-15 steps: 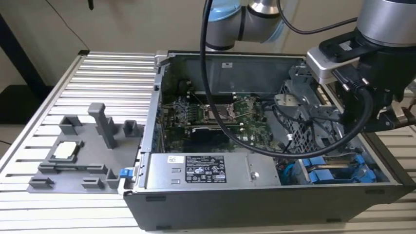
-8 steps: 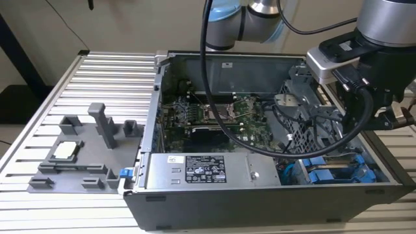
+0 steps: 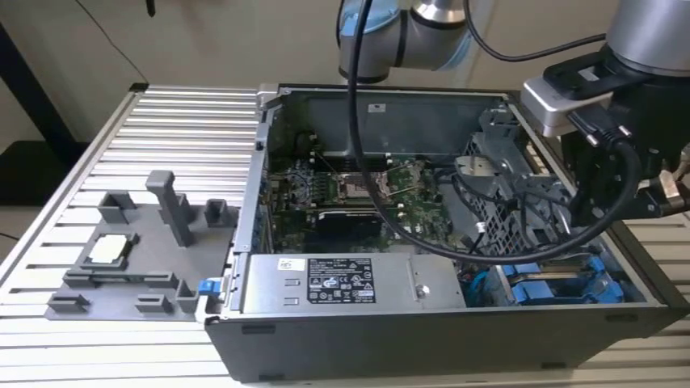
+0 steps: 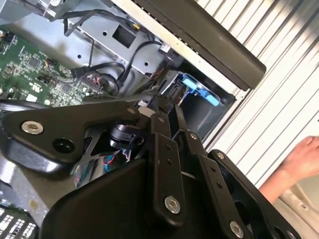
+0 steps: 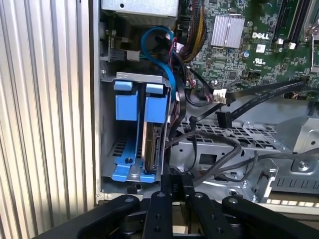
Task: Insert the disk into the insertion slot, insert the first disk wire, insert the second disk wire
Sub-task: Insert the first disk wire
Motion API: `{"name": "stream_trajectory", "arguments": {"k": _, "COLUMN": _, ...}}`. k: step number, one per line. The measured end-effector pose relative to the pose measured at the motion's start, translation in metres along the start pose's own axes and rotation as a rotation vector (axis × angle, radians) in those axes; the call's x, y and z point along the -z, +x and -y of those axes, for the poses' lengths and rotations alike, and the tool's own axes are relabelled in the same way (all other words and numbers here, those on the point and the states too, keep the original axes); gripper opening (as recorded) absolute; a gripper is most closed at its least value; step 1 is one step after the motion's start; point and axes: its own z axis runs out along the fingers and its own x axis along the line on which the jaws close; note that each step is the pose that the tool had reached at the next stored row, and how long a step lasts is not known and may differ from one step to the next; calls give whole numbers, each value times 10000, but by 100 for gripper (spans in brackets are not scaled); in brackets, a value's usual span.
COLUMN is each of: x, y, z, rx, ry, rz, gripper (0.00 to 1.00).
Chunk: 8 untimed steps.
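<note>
One disk: flat, silver-beige metal, seen edge-on, clipped in one bright blue plastic carrier with two squared tabs. Sits inside the one insertion slot, a rectangular grey sheet-metal bay with a slitted wall.

At 5 o'clock of the open computer case in the exterior view: blue plastic fittings.

One hand, black, built of jointed matte links with bright screw heads, just beside the disk's near end in the first wrist view. Clenched.

One smooth blue cable looping near the carrier. Several black wires draped over one perforated grey cage. One finned silver heat sink on one green circuit board.

One grey metal box with a sticker at the case's 6 o'clock. One grey moulded fixture plate at 9 o'clock, lying on the ribbed aluminium worktop. One robot arm at 2 o'clock. One person's arm beside the case.
</note>
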Motion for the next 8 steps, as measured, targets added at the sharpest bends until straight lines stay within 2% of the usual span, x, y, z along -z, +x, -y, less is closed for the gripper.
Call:
{"name": "stream_trajectory", "arguments": {"k": 4, "x": -26, "y": 10, "z": 93, "rx": 30, "ry": -491, "rz": -127, "gripper": 19}}
{"name": "stream_trajectory", "arguments": {"k": 8, "x": -52, "y": 18, "z": 186, "rx": 50, "ry": -1038, "rz": -209, "gripper": 19}}
